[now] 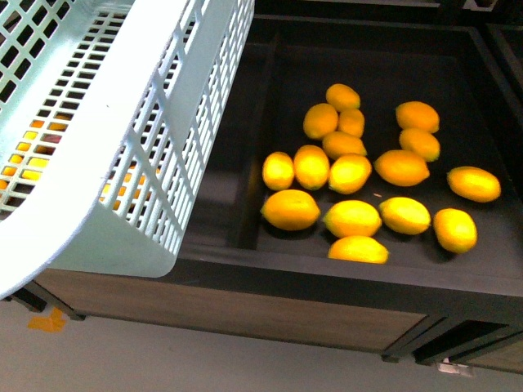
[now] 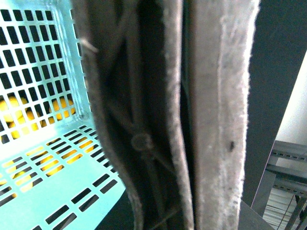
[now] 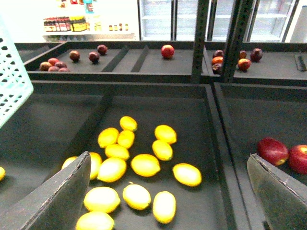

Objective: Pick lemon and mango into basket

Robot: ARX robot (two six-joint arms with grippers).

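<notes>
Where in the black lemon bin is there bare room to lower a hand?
In the black bin, bare floor runs along the back wall. The middle is crowded.

dark produce bins (image 1: 310,265) | wood-faced front (image 1: 245,314) | grey floor (image 1: 163,359) | bright glass-door coolers (image 3: 158,19) behind

Pale aqua-blue slotted plastic basket (image 1: 122,163), all a grid of dark rectangular holes, yellow glinting through them. Bright yellow oval lemons (image 1: 351,219), orange-tinged at the edges, glow against the matt black display tray (image 1: 490,253). There's a brown wood-grain front panel (image 1: 245,314). Fuzzy pale grey pads (image 2: 220,120) on the right gripper (image 2: 186,143). Deep red glossy round fruits (image 3: 272,149).
</notes>
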